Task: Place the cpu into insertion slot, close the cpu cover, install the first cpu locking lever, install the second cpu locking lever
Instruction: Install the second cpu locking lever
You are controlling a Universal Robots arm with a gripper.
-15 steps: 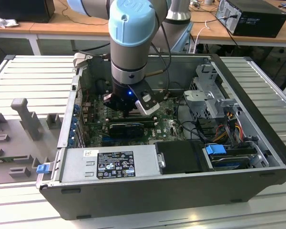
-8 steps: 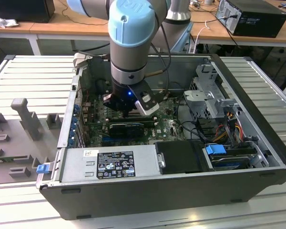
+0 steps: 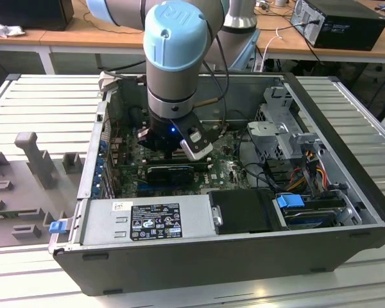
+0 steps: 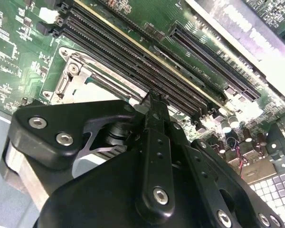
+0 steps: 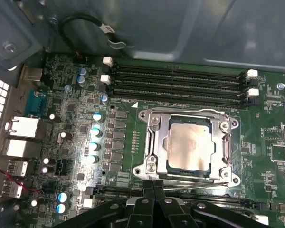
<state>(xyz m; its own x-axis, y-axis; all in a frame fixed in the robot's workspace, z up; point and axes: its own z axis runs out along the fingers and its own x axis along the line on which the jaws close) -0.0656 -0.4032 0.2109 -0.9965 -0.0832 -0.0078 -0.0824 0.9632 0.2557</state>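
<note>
No print can be read with certainty. In the exterior view a black label (image 3: 155, 221) with rows of small white marks sits on the grey power supply housing (image 3: 179, 212), and a small white sticker (image 3: 122, 206) lies just beside it; neither is legible. In the first wrist view the green motherboard (image 5: 275, 123) carries tiny white lettering, too small to make out.
</note>
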